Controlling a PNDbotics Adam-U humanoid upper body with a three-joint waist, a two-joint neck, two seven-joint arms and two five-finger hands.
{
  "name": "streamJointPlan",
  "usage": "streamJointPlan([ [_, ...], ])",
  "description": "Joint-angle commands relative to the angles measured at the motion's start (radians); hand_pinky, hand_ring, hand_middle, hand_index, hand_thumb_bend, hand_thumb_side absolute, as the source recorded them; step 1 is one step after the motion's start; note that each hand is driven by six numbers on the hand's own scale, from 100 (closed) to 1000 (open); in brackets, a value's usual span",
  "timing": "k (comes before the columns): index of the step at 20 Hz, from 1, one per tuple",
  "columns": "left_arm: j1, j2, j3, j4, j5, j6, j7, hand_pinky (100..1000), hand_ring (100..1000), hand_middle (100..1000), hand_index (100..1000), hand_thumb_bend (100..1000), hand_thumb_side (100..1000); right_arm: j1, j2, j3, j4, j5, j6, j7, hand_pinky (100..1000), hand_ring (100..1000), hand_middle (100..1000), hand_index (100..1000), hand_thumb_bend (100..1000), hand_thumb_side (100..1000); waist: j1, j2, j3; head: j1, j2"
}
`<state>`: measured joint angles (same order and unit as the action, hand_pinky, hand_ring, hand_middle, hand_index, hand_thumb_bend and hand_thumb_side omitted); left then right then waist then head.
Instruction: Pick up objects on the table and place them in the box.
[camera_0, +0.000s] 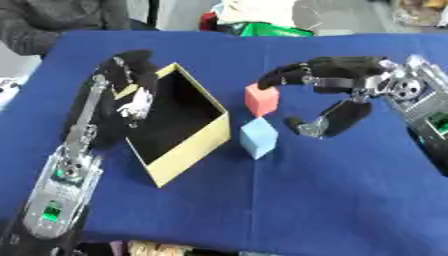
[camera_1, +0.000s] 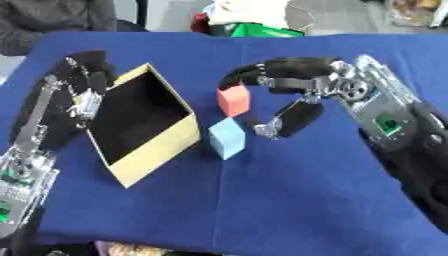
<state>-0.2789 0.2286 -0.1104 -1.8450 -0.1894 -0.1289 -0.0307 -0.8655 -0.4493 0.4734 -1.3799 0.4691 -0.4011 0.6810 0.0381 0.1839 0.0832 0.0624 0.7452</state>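
Note:
An open yellow box with a black inside stands askew on the left of the blue table. My left hand lies over its left wall, fingers curled over the rim into the box. A red cube stands just right of the box, and a light blue cube lies in front of it. My right hand reaches in from the right and is open. Its fingers arch over the top of the red cube, while the thumb hangs apart to the right of both cubes.
Green and white clutter lies beyond the table's far edge. Blue cloth stretches bare across the front and right of the table. My right forearm crosses the right side.

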Motion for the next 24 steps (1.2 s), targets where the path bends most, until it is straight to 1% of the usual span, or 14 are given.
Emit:
streamJointPlan([
  [1,-0.02,0.0,-0.003,-0.02,0.004,-0.002,-0.007,671,655,624,813,168,559,-0.03,0.018,-0.021,0.058,0.062,-0.034,-0.025,877,968,965,1000,100,424,0.001,-0.01,0.01,-0.011,-0.013],
  [6,-0.026,-0.003,-0.005,-0.021,0.006,-0.002,-0.01,671,654,623,813,169,560,-0.038,0.046,-0.03,0.138,0.138,-0.085,-0.05,878,967,963,1000,100,404,0.004,-0.004,0.027,-0.017,-0.016],
  [11,-0.026,-0.004,-0.004,-0.021,0.005,-0.001,-0.011,670,654,623,812,171,562,-0.039,0.059,-0.026,0.167,0.187,-0.127,-0.046,880,966,964,1000,100,406,0.006,-0.001,0.027,-0.018,-0.013],
  [17,-0.023,-0.004,-0.002,-0.021,0.003,-0.001,-0.011,670,653,622,812,172,563,-0.033,0.058,-0.019,0.165,0.211,-0.155,-0.019,881,964,963,1000,100,408,0.005,0.0,0.018,-0.015,-0.014],
  [24,-0.02,-0.002,0.0,-0.021,0.0,-0.001,-0.01,670,653,621,812,176,562,-0.026,0.041,0.0,0.107,0.186,-0.167,0.009,881,960,959,1000,100,408,0.001,-0.006,0.004,-0.011,-0.013],
])
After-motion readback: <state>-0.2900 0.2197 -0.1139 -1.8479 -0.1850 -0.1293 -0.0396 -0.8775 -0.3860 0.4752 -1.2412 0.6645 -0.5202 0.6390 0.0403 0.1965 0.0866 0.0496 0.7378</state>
